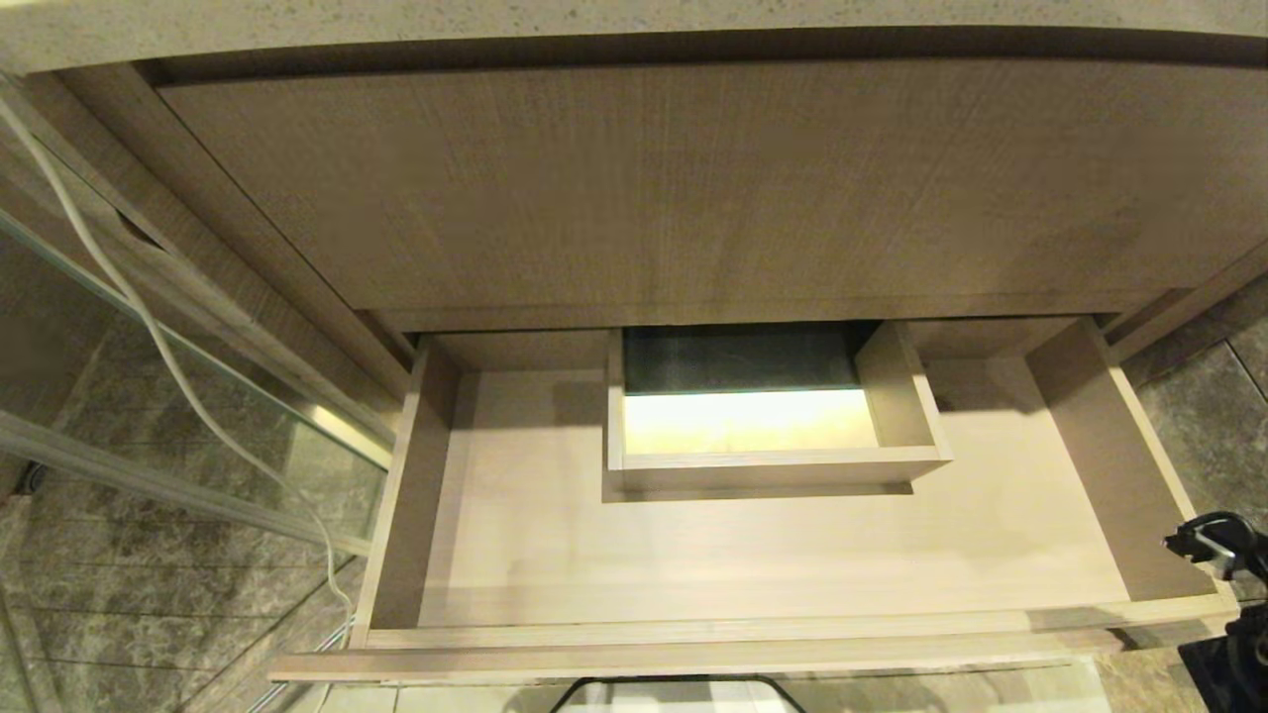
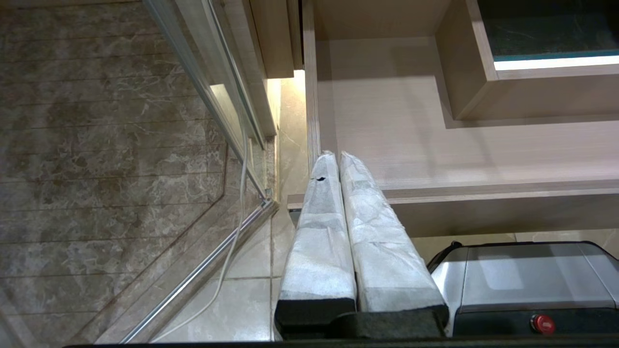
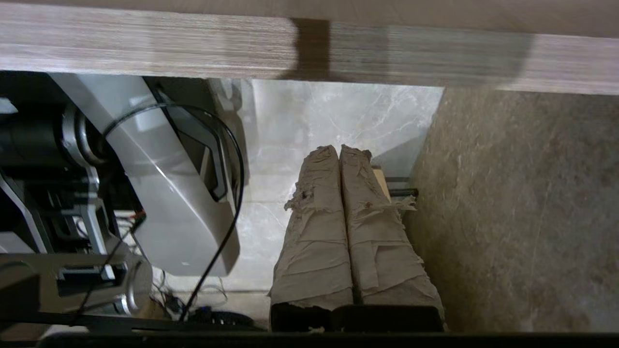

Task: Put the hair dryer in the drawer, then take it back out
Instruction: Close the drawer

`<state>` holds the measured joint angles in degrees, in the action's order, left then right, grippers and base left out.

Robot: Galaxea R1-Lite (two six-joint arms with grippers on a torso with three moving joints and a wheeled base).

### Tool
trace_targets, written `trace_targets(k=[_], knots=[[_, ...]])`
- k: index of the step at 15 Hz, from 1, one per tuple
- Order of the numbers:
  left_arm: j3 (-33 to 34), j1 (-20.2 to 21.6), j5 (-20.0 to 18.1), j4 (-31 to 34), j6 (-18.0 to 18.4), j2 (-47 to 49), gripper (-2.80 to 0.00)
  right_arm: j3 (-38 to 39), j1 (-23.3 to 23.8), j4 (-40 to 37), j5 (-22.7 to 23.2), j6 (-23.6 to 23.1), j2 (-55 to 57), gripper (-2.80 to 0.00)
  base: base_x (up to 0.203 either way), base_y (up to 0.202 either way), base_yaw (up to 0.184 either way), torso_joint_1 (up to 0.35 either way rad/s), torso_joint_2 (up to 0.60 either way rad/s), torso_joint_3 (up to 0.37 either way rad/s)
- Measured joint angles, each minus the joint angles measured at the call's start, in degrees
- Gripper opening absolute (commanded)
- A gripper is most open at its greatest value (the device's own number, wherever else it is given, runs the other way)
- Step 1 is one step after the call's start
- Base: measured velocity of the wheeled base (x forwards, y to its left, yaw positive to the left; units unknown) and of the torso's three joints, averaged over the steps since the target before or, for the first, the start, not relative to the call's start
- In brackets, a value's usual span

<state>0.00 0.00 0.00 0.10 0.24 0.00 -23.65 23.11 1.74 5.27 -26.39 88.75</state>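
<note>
The drawer (image 1: 753,564) stands pulled out, wide and shallow in light wood grain, with a boxed cutout (image 1: 773,465) in the middle of its inside. Nothing lies on its floor. The hair dryer is out of view. My left gripper (image 2: 337,155) is shut and empty, its white-wrapped fingers over the drawer's (image 2: 435,150) front left corner. My right gripper (image 3: 338,149) is shut and empty too, low beside the drawer's front edge (image 3: 193,48) and pointing at the tiled floor. In the head view only a dark part of the right arm (image 1: 1223,555) shows, at the drawer's right front corner.
A taller wood-grain panel front (image 1: 693,188) rises above the drawer, under a stone counter (image 1: 594,20). A glass door with a metal frame (image 1: 198,396) and a hanging white cord (image 1: 149,327) stand to the left. My grey base (image 2: 522,280) sits below the drawer front.
</note>
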Motion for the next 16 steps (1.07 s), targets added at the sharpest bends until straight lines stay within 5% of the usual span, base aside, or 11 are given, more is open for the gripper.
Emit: trace_targets(k=[11,16], knots=[[0.0,0.0,-0.01,0.0,0.01,0.0,-2.8,-4.96,0.2,7.68,-0.01,-2.92,10.53,-2.8,0.0,0.0,0.0,0.0,0.0,0.0],[0.0,0.0,-0.01,-0.01,0.02,0.0,-2.8,-6.16,0.28,20.75,0.51,0.38,10.02,-2.8,0.0,0.0,0.0,0.0,0.0,0.0]])
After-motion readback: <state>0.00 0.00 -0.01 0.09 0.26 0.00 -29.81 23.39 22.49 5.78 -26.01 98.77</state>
